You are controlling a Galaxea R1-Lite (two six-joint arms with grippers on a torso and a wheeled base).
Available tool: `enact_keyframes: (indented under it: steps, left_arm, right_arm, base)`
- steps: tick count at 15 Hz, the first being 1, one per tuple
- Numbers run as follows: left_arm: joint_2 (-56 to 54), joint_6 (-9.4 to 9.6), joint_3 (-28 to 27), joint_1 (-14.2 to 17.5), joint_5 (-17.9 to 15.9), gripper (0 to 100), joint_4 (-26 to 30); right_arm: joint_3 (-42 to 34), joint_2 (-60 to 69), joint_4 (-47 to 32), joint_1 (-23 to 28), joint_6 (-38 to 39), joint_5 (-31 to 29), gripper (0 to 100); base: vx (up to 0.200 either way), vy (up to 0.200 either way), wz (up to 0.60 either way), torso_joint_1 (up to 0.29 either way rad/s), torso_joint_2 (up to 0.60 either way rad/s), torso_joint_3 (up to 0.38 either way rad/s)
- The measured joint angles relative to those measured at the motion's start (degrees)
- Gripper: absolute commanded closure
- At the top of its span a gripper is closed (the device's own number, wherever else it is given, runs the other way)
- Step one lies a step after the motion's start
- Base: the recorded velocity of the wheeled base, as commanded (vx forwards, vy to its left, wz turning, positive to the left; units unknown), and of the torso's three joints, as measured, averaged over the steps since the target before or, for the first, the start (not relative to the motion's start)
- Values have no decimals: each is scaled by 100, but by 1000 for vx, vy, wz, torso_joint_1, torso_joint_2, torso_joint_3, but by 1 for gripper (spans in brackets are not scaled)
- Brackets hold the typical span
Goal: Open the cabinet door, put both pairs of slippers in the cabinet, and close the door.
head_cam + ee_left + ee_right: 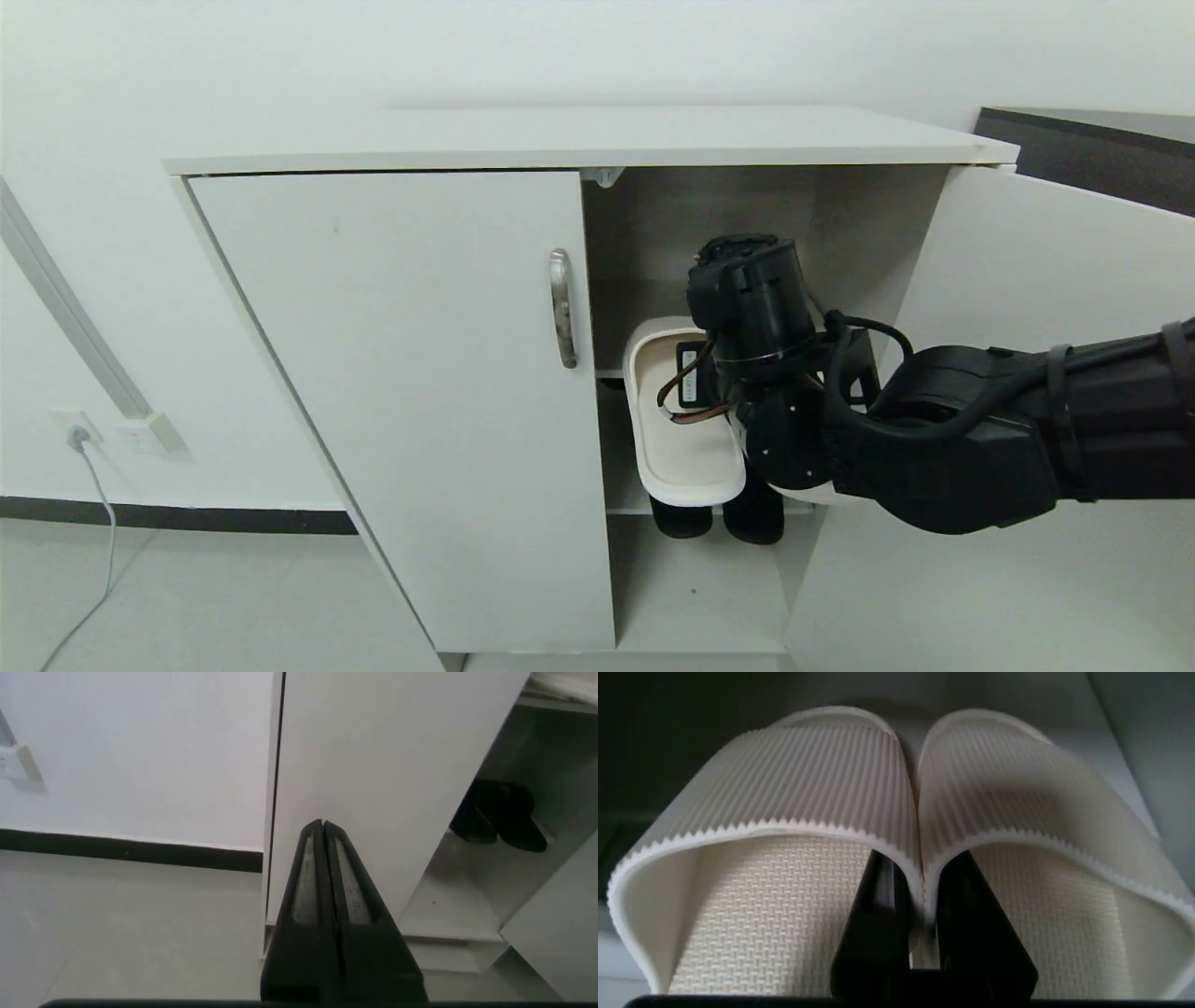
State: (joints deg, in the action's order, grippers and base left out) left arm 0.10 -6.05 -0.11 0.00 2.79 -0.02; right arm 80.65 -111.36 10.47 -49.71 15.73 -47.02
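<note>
The white cabinet [579,140] has its left door [401,401] closed and its right door [1036,308] swung open. My right arm reaches into the open side. In the right wrist view my right gripper [915,915] is shut on the pair of white slippers [915,803], pinching the two inner strap edges together. The white slippers [686,457] hang in front of the middle shelf. A pair of black slippers [719,518] lies on the shelf below, toes over its edge. My left gripper [322,831] is shut on nothing, low before the closed door, with the black slippers [500,817] off to its side.
A metal handle [561,308] sits on the closed door's inner edge. A wall socket with a grey cable [79,437] is low on the wall to the left. Bare floor [187,597] lies in front of the cabinet.
</note>
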Motion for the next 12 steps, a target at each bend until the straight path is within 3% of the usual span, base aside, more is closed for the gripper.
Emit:
enact_keyframes:
  steps: [12]
  left_arm:
    - [0,2,1,-2,-1,100,-11]
  right_arm:
    - [254,-358,340,278,-190,255,100]
  base:
    - [0,0,0,0,0,0]
